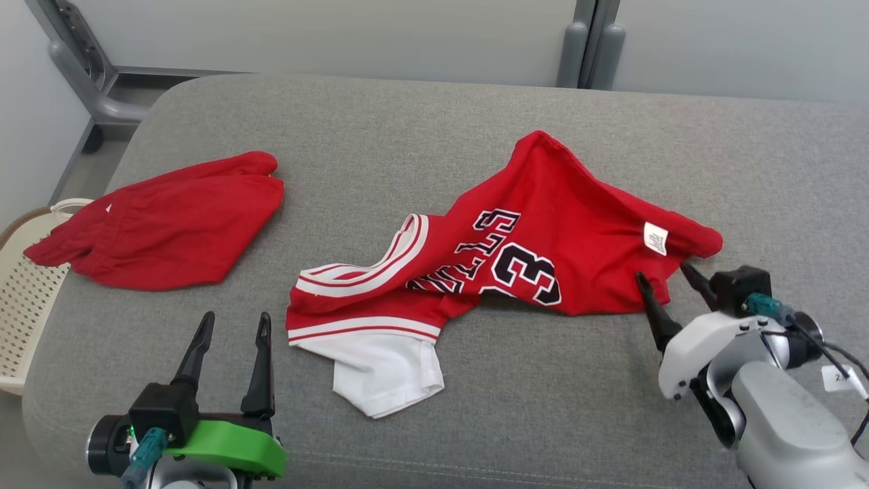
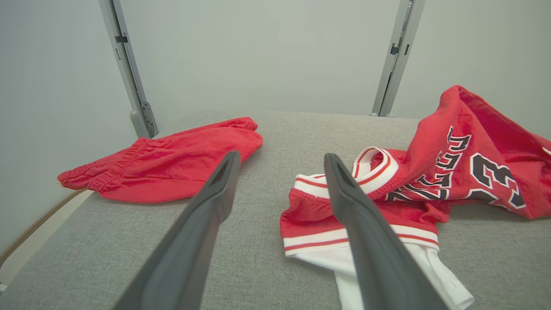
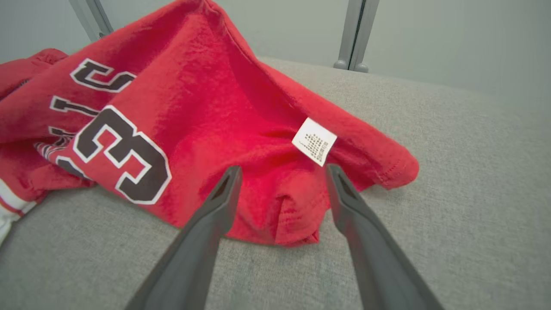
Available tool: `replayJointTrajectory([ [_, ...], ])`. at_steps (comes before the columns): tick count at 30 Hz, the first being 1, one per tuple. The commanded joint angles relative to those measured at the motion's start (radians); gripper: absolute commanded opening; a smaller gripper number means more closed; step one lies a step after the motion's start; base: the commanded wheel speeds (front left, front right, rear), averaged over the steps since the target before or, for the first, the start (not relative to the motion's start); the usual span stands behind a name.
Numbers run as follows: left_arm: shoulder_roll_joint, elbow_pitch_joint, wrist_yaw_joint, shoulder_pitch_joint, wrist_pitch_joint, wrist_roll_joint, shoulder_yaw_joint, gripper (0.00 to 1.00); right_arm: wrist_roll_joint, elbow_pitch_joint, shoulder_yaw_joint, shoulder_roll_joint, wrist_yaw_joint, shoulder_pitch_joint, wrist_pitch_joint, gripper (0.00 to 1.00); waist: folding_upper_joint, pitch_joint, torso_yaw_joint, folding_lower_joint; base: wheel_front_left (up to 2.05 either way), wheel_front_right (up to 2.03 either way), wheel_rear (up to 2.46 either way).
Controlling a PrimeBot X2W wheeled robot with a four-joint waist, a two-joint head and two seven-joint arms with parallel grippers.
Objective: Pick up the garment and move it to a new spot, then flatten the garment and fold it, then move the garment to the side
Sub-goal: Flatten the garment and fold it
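A red jersey [image 1: 543, 224] with black, white-edged lettering and numerals lies crumpled on the grey fabric-covered counter [image 1: 475, 109], filling the centre and centre right of the head view. Its upper part rises in a peaked fold. Its white-and-red striped trim sits toward the lower centre, and a white sleeve or lining [image 1: 387, 370] spills out flat below the trim. A small white label [image 1: 655, 238] shows on the cloth near the jersey's right corner.

The right tool [image 1: 662, 270] comes in from the lower right of the head view. It is released, its two dark fingers spread wide with the tips at the jersey's lower right hem. In the right wrist view the right tool [image 3: 283, 168] has a bunched fold of the hem between its parted fingers, just below the label. I cannot tell whether the tips touch the cloth.

The left tool [image 1: 235, 317] sits at the lower left of the head view, also released and grasping nothing, over bare counter apart from the jersey.

At the left of the head view, red shorts [image 1: 170, 231] lie flat at the counter's edge. A pale perforated basket [image 1: 27, 285] stands beyond that edge.
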Motion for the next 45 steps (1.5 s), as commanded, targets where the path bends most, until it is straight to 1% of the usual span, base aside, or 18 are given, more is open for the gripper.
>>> replayJointTrajectory([
  [1, 0.005, -0.004, -0.002, 0.012, -0.003, 0.005, 0.008, 1.00, 0.000, 0.008, -0.012, 0.013, -0.001, 0.030, -0.002, 1.00, -0.0001, -0.003, 0.000, 0.0000, 0.00, 0.00, 0.00],
  [7, 0.003, -0.017, -0.002, 0.016, -0.003, 0.013, 0.025, 1.00, -0.015, 0.051, -0.037, 0.039, -0.001, 0.065, 0.012, 1.00, -0.0001, -0.003, -0.005, 0.0000, 0.00, 0.00, 0.00],
  [16, -0.001, -0.023, -0.002, 0.011, -0.003, 0.023, 0.039, 1.00, -0.025, 0.139, -0.051, 0.063, -0.001, 0.020, 0.021, 1.00, -0.0001, -0.001, 0.005, 0.0000, 0.00, 0.00, 0.00],
  [24, -0.004, -0.023, -0.002, 0.007, -0.003, 0.026, 0.042, 1.00, -0.029, 0.240, -0.046, 0.086, -0.001, -0.027, 0.011, 1.00, -0.0001, 0.005, 0.031, 0.0000, 0.00, 0.00, 0.00],
  [25, -0.004, -0.023, -0.002, 0.007, -0.003, 0.025, 0.042, 1.00, -0.028, 0.252, -0.046, 0.087, -0.001, -0.033, 0.010, 0.90, -0.0001, 0.006, 0.034, 0.0000, 0.00, 0.00, 0.00],
  [26, -0.004, -0.023, -0.002, 0.008, -0.003, 0.025, 0.043, 1.00, -0.027, 0.262, -0.046, 0.089, -0.001, -0.039, 0.008, 0.69, -0.0001, 0.006, 0.036, 0.0000, 0.00, 0.00, 0.00],
  [27, -0.004, -0.022, -0.002, 0.008, -0.003, 0.025, 0.043, 1.00, -0.028, 0.275, -0.045, 0.090, -0.001, -0.046, 0.008, 0.44, -0.0001, 0.007, 0.038, 0.0000, 0.00, 0.00, 0.00],
  [28, -0.004, -0.021, -0.002, 0.007, -0.003, 0.025, 0.043, 1.00, -0.029, 0.283, -0.044, 0.091, -0.001, -0.054, 0.006, 0.35, -0.0001, 0.008, 0.040, 0.0000, 0.00, 0.00, 0.00],
  [29, -0.004, -0.021, -0.002, 0.006, -0.003, 0.024, 0.042, 1.00, -0.029, 0.291, -0.044, 0.094, -0.001, -0.060, 0.004, 0.19, -0.0001, 0.009, 0.041, 0.0000, 0.00, 0.00, 0.00],
  [30, -0.005, -0.021, -0.002, 0.005, -0.003, 0.024, 0.042, 1.00, -0.030, 0.301, -0.044, 0.096, -0.001, -0.064, 0.003, 0.00, -0.0001, 0.010, 0.042, 0.0000, 0.00, 0.00, 0.00],
  [34, -0.005, -0.017, -0.002, -0.002, -0.003, 0.022, 0.041, 1.00, -0.036, 0.323, -0.044, 0.096, -0.001, -0.081, -0.002, 0.00, -0.0001, 0.014, 0.046, 0.0000, 0.00, 0.00, 0.00],
  [36, -0.005, -0.016, -0.002, -0.003, -0.003, 0.023, 0.045, 1.00, -0.038, 0.314, -0.046, 0.097, -0.001, -0.083, -0.002, 0.00, -0.0001, 0.014, 0.044, 0.0000, 0.00, 0.00, 0.00],
  [41, -0.004, -0.017, -0.002, 0.017, -0.003, 0.029, 0.053, 1.00, -0.038, 0.222, -0.057, 0.084, -0.001, -0.045, -0.003, 0.00, -0.0001, 0.005, 0.022, 0.0000, 0.00, 0.00, 0.00],
  [45, -0.004, -0.014, -0.002, 0.029, -0.003, 0.027, 0.056, 1.00, -0.005, 0.127, -0.041, 0.076, -0.001, -0.004, -0.003, 0.00, -0.0001, -0.011, -0.002, 0.0000, 0.00, 0.00, 0.00],
])
